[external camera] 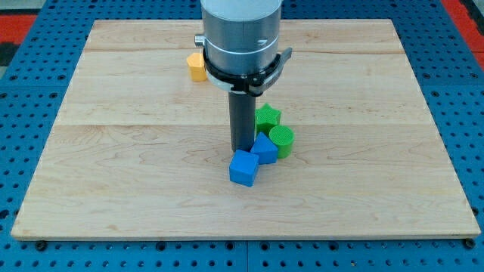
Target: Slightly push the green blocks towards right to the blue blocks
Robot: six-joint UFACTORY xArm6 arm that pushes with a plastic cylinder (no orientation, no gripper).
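Yellow block (197, 66) half hidden behind arm, my tip (243, 149) a bare rod with no claw, touching blue cube (243, 168), beside second blue block (265, 149), green star (267, 116), green cylinder (282, 139).

Green and blue blocks clustered mid-bench

Green star (267, 116) above green cylinder (282, 139); blue block (264, 148) touches the cylinder's left, blue cube (243, 168) lower left.

Arm: grey metallic cylindrical housing (240, 30) with a black clamp ring (246, 72) beneath it; straight dark rod (242, 117) below, which ended in my tip (242, 149).
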